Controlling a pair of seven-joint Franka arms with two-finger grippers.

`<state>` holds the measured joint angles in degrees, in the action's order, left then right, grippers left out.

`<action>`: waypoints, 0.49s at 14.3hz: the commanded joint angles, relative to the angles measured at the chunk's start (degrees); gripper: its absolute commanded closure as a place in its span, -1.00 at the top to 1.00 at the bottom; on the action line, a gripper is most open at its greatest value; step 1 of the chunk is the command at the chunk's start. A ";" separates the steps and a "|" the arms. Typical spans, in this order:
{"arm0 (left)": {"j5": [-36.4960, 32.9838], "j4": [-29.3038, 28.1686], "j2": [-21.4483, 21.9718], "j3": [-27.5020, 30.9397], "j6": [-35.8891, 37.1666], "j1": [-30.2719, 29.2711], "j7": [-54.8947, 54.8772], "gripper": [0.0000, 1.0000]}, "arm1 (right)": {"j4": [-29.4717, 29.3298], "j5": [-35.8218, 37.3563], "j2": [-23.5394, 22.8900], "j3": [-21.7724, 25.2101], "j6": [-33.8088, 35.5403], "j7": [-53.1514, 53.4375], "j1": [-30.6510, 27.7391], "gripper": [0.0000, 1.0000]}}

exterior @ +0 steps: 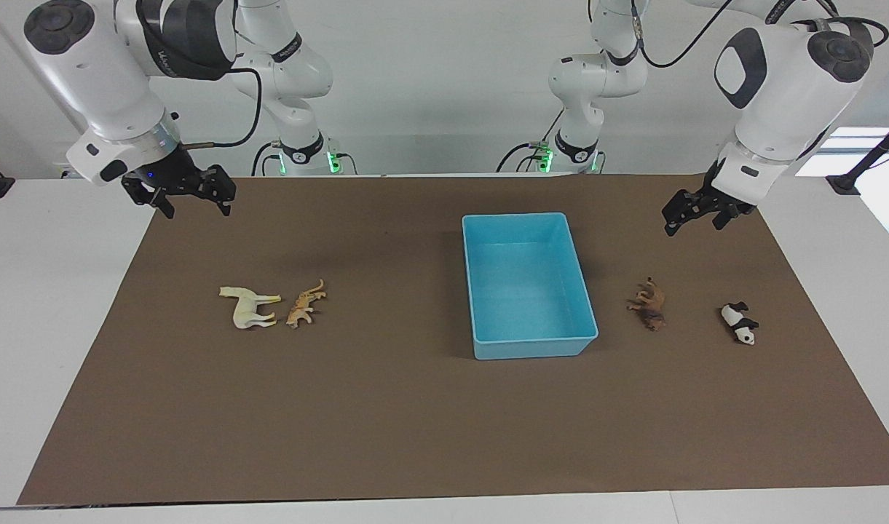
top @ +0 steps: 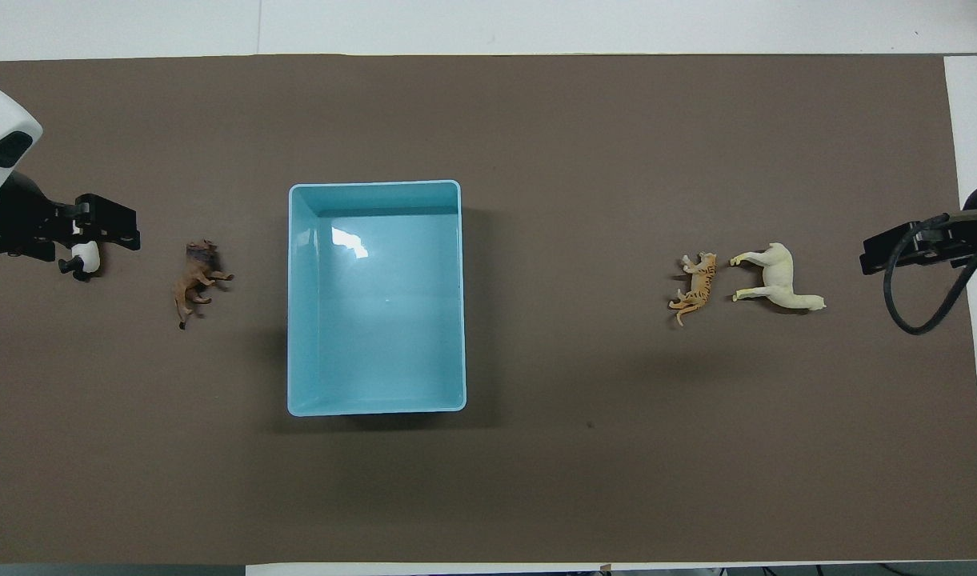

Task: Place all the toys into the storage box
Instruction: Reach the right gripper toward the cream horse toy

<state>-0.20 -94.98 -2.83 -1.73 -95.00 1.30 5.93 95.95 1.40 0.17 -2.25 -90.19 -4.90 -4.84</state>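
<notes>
Facing view shows my left gripper (exterior: 695, 215) and right gripper (exterior: 189, 195) raised, open, empty, flanking the bare storage box (exterior: 526, 220), ready for toys lying either end.

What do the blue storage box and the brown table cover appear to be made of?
The storage box looks like smooth, glossy moulded plastic: a bright light glare shows on its floor, and its walls are thin and even. The brown cover looks like a matte sheet, perhaps paper or felt: it shows no glare and ends in straight cut edges.
</notes>
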 commanded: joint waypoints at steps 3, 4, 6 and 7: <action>0.56 -1.18 1.16 0.32 0.34 -0.07 -0.74 1.00 | 0.02 0.80 0.27 -0.30 0.81 -1.34 -0.53 1.00; 0.56 -1.18 1.16 0.32 0.17 -0.16 -0.75 1.00 | 0.11 0.80 0.27 -0.30 0.81 -1.34 -0.61 1.00; 0.56 -1.18 1.25 0.32 0.34 0.10 -0.05 1.00 | 0.89 0.71 0.53 -0.30 0.11 -1.34 -0.53 1.00; 0.56 -1.09 1.69 0.32 0.34 0.37 -0.04 1.00 | 1.86 0.62 1.06 -0.30 -0.16 -1.07 -0.53 1.00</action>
<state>-0.20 -94.98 -2.82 -1.65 -94.96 1.26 5.93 96.11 1.40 0.17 -2.23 -90.16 -4.90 -4.85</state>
